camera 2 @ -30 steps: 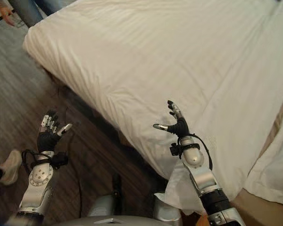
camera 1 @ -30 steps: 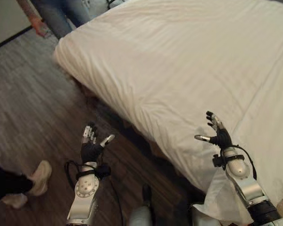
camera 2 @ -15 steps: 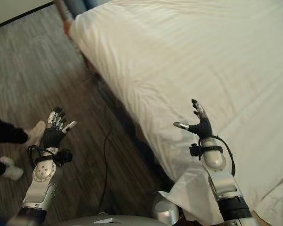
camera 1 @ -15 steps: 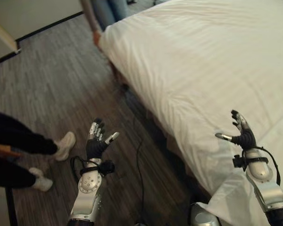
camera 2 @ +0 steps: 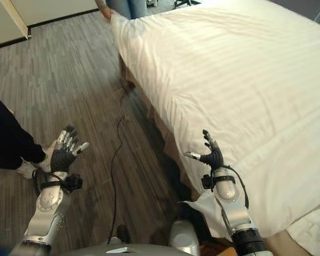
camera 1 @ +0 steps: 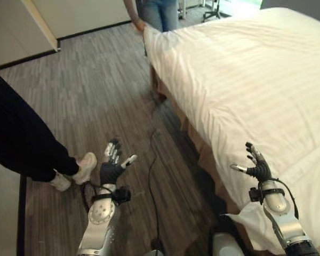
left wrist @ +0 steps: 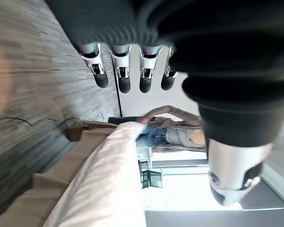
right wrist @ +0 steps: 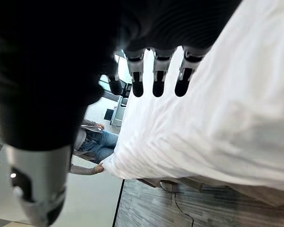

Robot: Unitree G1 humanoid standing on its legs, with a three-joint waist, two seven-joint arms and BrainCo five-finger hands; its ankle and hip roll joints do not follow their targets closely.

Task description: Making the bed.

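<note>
Left hand held wide over floor, nothing held. Right hand spread wide at edge of bed. Far sheet corner gripped by person.

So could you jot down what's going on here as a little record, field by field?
Bed: white sheet spread over it, side edge hanging by the floor
Left hand: open, raised over the wooden floor, holding nothing
Right hand: open, raised at the bed's edge, holding nothing
Person at far corner: hand on the sheet's corner
Second person: standing on the floor to the robot's left
</note>
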